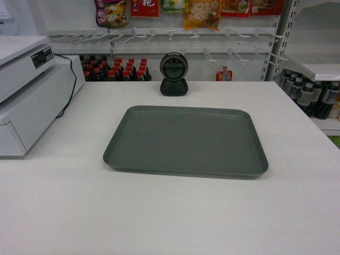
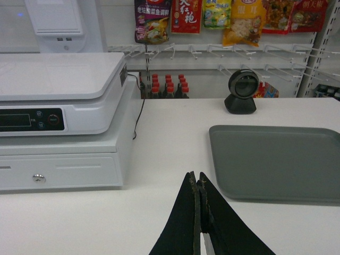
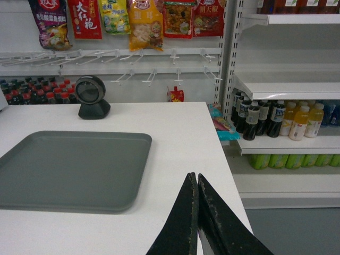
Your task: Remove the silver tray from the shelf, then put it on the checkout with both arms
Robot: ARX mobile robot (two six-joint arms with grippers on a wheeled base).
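Note:
The silver tray [image 1: 186,139] lies flat and bare on the white checkout [image 1: 159,218], in front of the round black device [image 1: 173,74]. Neither arm shows in the head view. In the left wrist view my left gripper [image 2: 197,178] is shut with nothing in it, above the counter to the left of the silver tray [image 2: 276,159]. My right gripper [image 3: 195,178] is also shut and holds nothing, above the counter to the right of the silver tray [image 3: 69,167], near the counter's right edge. A white shelf [image 3: 287,85] stands to the right.
The cash register [image 1: 26,90] sits at the left of the counter with a black cable [image 1: 71,85] behind it. Bottles [image 3: 276,119] fill the lower shelves on the right. Snack bags [image 2: 234,18] hang on hooks behind, above red-capped bottles [image 1: 114,69].

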